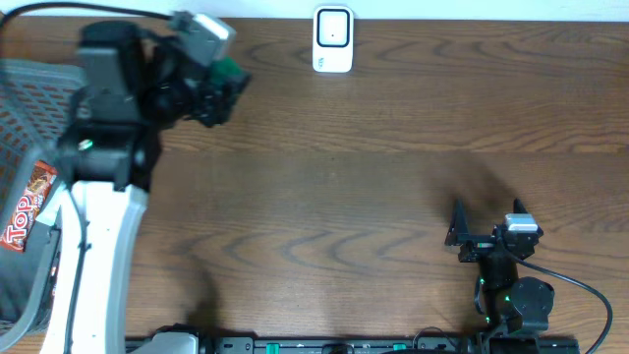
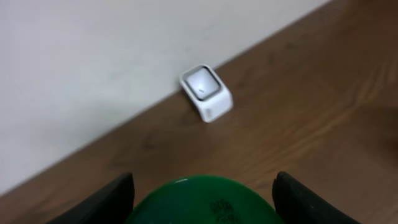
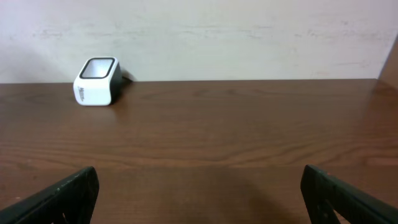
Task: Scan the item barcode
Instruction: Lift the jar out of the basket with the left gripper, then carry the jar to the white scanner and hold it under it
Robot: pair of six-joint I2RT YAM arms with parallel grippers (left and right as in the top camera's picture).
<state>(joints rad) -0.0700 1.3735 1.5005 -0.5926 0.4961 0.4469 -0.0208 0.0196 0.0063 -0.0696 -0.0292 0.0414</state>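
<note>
Green item held short of the scanner

The left gripper [image 2: 203, 188] is clamped on a round green item [image 2: 202, 205], well apart from the white scanner [image 2: 206, 93]. The right gripper [image 1: 488, 209] rests with its jaws apart and empty. The dark print on the item may be its barcode; if it faces away from the scanner window, the scan would fail.

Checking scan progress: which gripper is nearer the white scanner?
Left. The left gripper, holding a green item, is a short way left of the scanner; the right gripper is far off by the near edge.
</note>
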